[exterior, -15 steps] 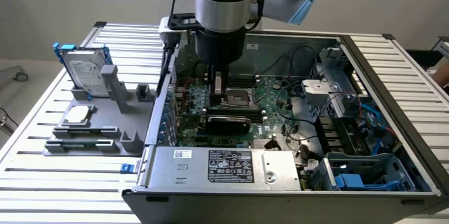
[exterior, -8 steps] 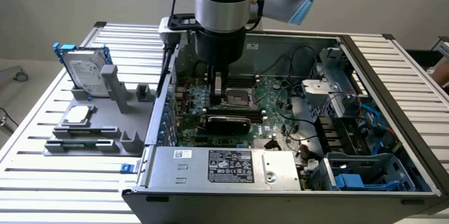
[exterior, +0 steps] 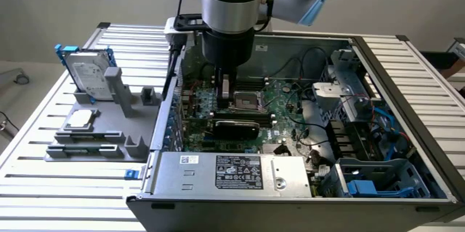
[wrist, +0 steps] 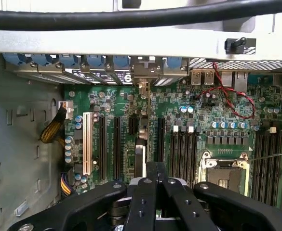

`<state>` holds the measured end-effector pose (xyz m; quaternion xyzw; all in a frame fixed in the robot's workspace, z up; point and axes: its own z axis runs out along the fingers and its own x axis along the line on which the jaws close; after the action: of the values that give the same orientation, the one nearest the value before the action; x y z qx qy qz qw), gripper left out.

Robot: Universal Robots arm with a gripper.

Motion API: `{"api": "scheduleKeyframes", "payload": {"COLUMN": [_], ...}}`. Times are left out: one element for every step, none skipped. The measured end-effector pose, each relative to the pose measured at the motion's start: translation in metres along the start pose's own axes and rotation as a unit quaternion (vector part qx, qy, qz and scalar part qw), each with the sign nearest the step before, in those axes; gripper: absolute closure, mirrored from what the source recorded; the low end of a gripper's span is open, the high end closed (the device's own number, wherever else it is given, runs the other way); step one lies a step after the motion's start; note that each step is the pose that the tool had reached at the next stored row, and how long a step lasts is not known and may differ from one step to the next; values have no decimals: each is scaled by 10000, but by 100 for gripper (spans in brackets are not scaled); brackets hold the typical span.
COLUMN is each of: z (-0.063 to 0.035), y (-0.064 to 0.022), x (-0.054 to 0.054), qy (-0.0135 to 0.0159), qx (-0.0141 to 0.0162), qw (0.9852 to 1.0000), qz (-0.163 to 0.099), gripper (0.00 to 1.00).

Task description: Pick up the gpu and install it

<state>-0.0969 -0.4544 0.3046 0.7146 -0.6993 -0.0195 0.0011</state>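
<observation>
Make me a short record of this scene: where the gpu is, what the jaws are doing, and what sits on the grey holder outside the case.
gpu: on edge among the motherboard's expansion slots, inside the open computer case
gripper: down inside the case, close to the gpu, jaws shut
grip on gpu: none
grey holder: hard drive, processor chip

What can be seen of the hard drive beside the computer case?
The hard drive is a silver, metal-looking box with a pale label, held in a blue frame. It stands on edge, slightly tilted back, in a slot of the grey holder, to the exterior view's left of the computer case.
</observation>
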Motion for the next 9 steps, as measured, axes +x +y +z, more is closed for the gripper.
{"api": "scheduleKeyframes", "payload": {"z": [0, 0, 0, 0, 3, 5, 6, 7, 8], "y": [0, 1, 5, 19, 41, 66, 90, 113, 136], "x": [0, 0, 0, 0, 0, -2, -4, -7, -10], "qy": [-1, -1, -1, 0, -1, -2, -3, -3, -5], "qx": [-1, -1, -1, -4, -24, -58, -84, -116, -152], "qw": [10000, 10000, 10000, 10000, 10000, 10000, 10000, 9999, 9999], "qz": [0, 0, 0, -2, -3, -3, -2, -1, 0], "gripper": [89, 89, 89, 89, 89, 89, 89, 89, 89]}}
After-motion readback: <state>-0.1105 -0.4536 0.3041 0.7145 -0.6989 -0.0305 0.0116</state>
